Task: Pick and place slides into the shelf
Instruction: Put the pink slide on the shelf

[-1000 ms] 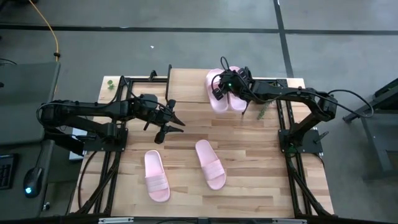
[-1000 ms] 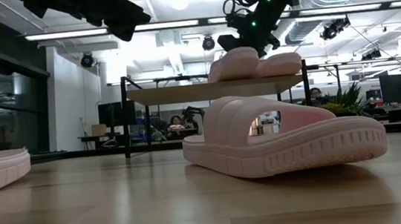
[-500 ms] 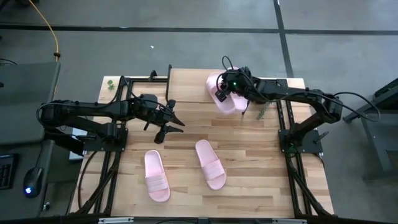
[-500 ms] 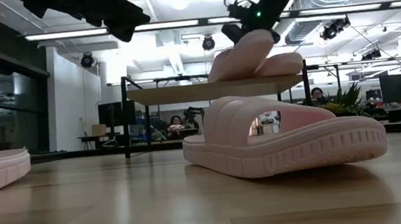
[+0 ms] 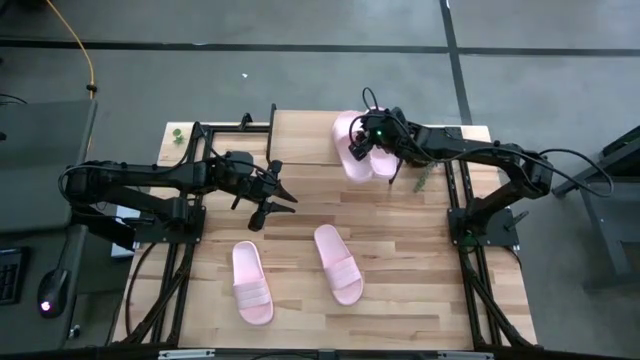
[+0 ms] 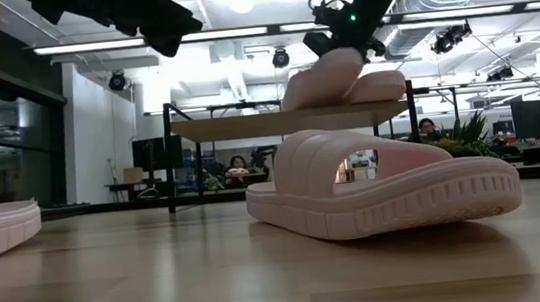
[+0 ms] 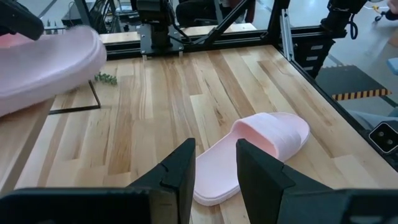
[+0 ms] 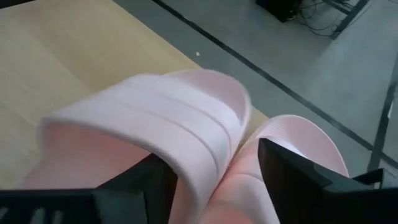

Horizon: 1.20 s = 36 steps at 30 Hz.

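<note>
Two pale pink slides are on the shelf (image 5: 300,140) at the table's far side. My right gripper (image 5: 360,143) (image 8: 214,158) is over them, part open on the left slide (image 5: 348,135) (image 6: 327,75). The other shelf slide (image 5: 383,160) (image 6: 379,86) lies flat beside it. Two more slides (image 5: 252,283) (image 5: 338,262) rest sole-down on the table near its front. My left gripper (image 5: 280,195) (image 7: 214,168) hovers open above the table's left middle, touching nothing. My right gripper holds the left shelf slide at its ribbed strap (image 8: 186,134), one finger (image 8: 152,183) inside the strap and the other finger (image 8: 289,177) between the two slides. It comes from above, slanting down. The slide is tilted, one end raised (image 6: 351,59), the lower end on the shelf top (image 6: 295,98).
The shelf's black legs (image 6: 169,162) stand on the table's far part. A small green sprig (image 5: 422,180) lies by the shelf's right end. Black frame rails (image 5: 185,250) run along both table sides. Bare wood (image 5: 300,215) lies between the shelf and the near slides.
My right gripper has risen a little with the slide. The slide, lying nearly flat a second ago, has tipped: one end has risen while the other stays on the shelf top.
</note>
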{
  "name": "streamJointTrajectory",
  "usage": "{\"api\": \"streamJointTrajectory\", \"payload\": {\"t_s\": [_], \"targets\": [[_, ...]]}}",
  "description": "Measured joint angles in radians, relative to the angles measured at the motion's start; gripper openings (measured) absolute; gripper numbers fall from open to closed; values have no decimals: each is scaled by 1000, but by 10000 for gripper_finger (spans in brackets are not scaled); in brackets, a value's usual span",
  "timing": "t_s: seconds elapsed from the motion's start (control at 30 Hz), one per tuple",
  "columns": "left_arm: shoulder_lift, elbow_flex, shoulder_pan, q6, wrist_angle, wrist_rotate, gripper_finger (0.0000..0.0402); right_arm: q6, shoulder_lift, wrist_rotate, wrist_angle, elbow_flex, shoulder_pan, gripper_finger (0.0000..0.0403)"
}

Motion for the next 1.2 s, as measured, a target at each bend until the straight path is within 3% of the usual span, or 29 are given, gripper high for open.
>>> {"api": "streamJointTrajectory", "payload": {"t_s": [0.23, 0.5, 0.87, 1.2], "targets": [[0, 0, 0, 0, 0, 0, 101, 46, 0, 15, -17, 0, 1, 222], [0, 0, 0, 0, 1, 0, 101, 41, 0, -57, -21, 0, 0, 222], [0, 0, 0, 0, 0, 0, 101, -112, 0, -125, -8, 1, -2, 222], [0, 0, 0, 0, 0, 0, 101, -91, 0, -116, 45, 1, -2, 222]]}}
